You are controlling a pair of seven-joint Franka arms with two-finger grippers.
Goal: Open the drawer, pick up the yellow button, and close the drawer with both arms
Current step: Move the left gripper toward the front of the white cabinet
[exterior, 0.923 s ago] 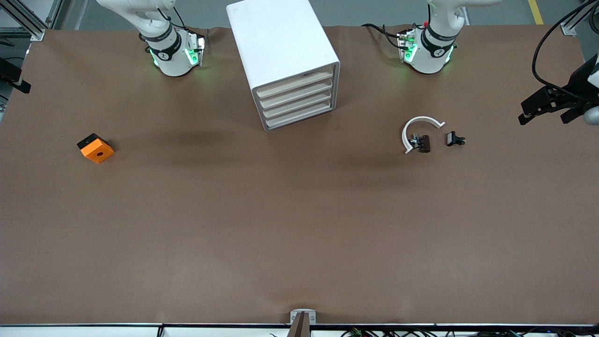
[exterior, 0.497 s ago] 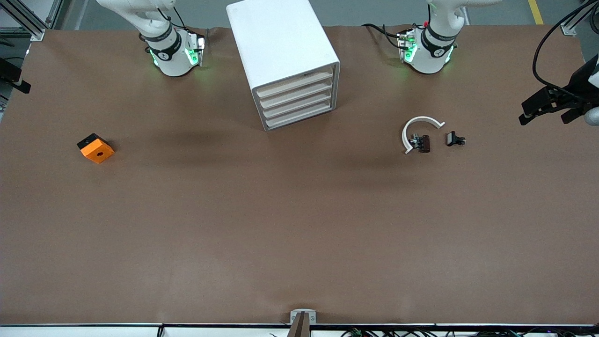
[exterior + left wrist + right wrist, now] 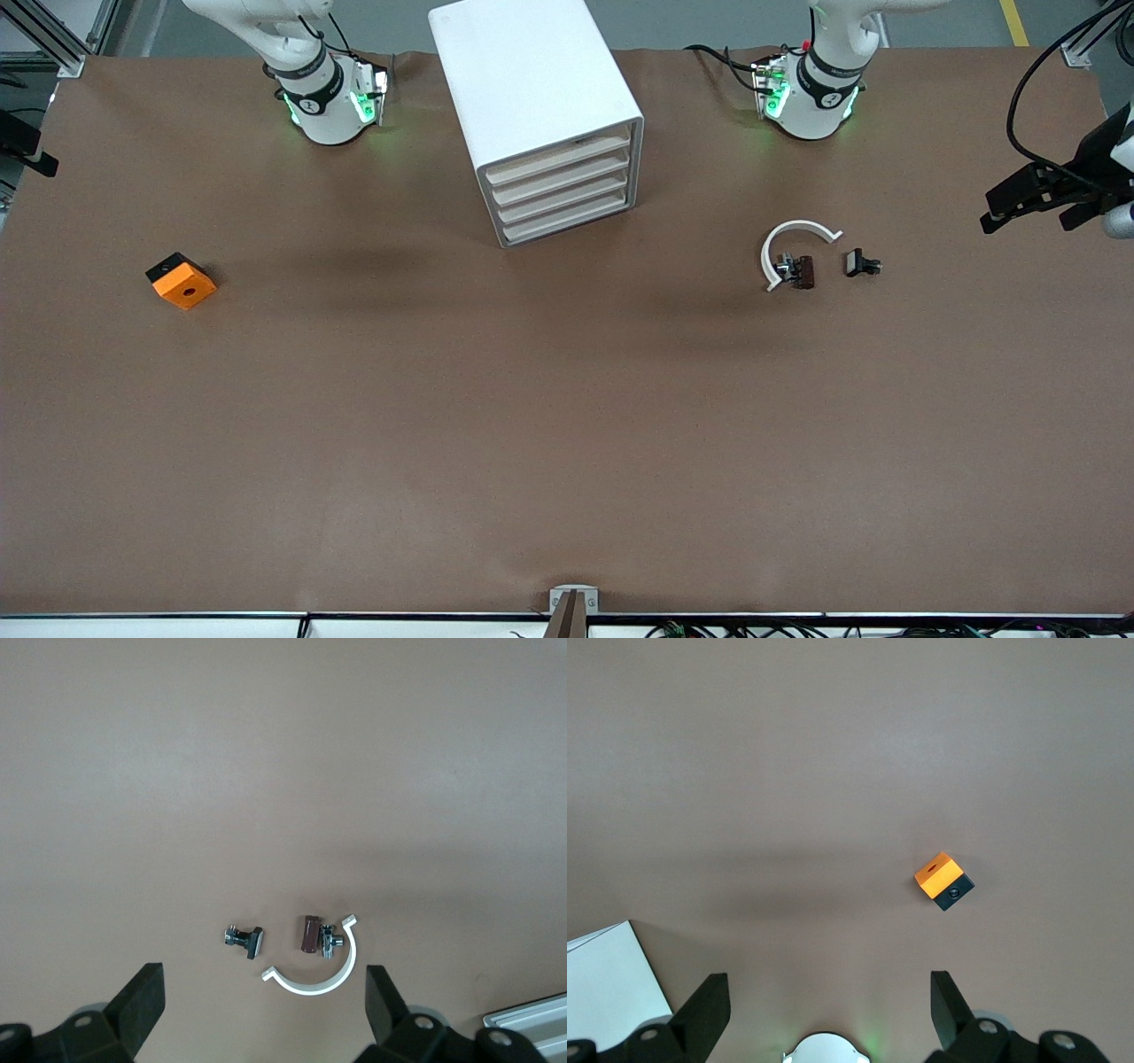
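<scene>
The white drawer cabinet [image 3: 532, 80] stands between the two arm bases, and all its drawers [image 3: 560, 190] are shut. The button is out of view. My left gripper [image 3: 263, 981] is open and empty, high over the white arc [image 3: 321, 979] and the small black parts [image 3: 245, 939]. It also shows in the front view [image 3: 1028, 217] at the picture's edge. My right gripper [image 3: 828, 990] is open and empty, high over bare table near its own base [image 3: 824, 1050]. Only part of the right gripper [image 3: 27, 146] shows in the front view.
An orange-and-black square block [image 3: 182, 283] with a hole lies toward the right arm's end of the table and shows in the right wrist view [image 3: 941, 877]. The white arc [image 3: 793, 248] and black parts [image 3: 861, 263] lie toward the left arm's end. A cabinet corner [image 3: 607, 983] shows.
The left gripper has shifted very slightly at the edge of the front view. Nothing on the table has moved, and the drawers stay shut.
</scene>
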